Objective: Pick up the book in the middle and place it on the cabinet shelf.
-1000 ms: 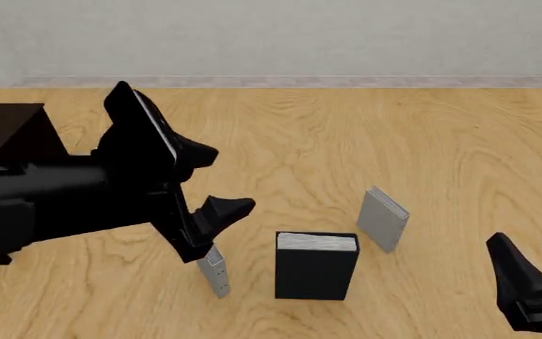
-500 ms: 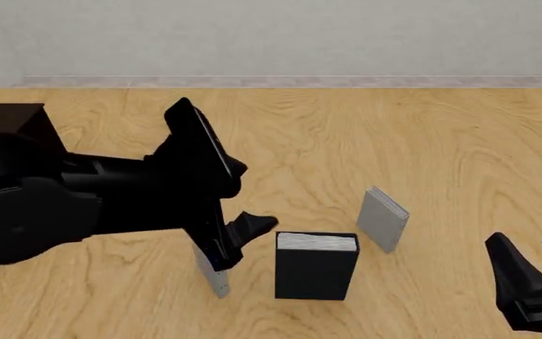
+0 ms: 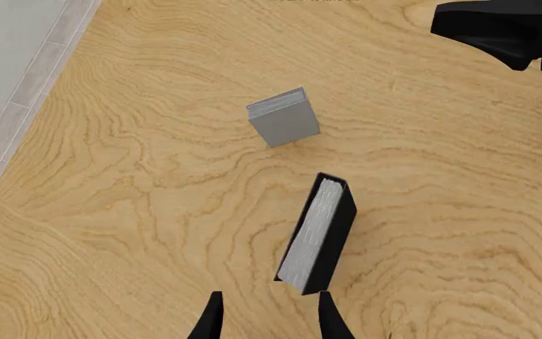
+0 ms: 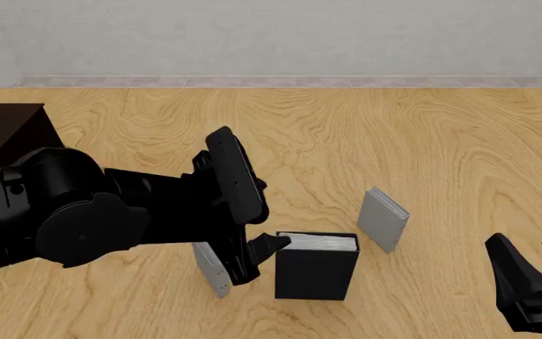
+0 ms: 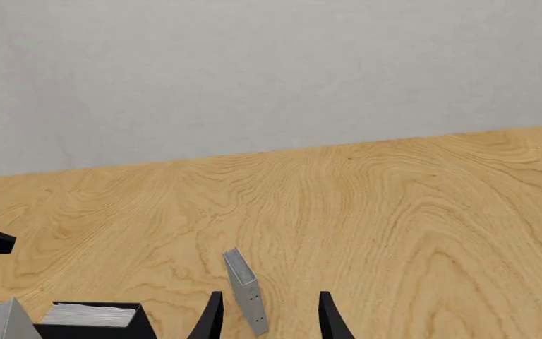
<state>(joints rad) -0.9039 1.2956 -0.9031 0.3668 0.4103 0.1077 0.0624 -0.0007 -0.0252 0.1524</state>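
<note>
The thick black book (image 4: 316,274) with its white page block stands upright in the middle of the table. It also shows in the left wrist view (image 3: 326,233) and the right wrist view (image 5: 90,316). My left gripper (image 4: 260,254) is open and empty, just left of the book's top edge; its fingers (image 3: 212,321) frame the book's near end. The dark cabinet (image 4: 3,131) sits at the far left, partly hidden by my left arm. My right gripper (image 4: 535,279) is open and empty at the front right, away from the book.
A thin grey book (image 4: 212,270) stands left of the black book, partly behind my left arm. Another thin grey book (image 4: 384,219) stands to its right, also seen in the wrist views (image 3: 284,118) (image 5: 245,291). A grey wall bounds the table's far edge.
My left arm has swung right and down, bringing its open gripper from above the left grey book to the black book's left top edge. The right arm has stayed still.
</note>
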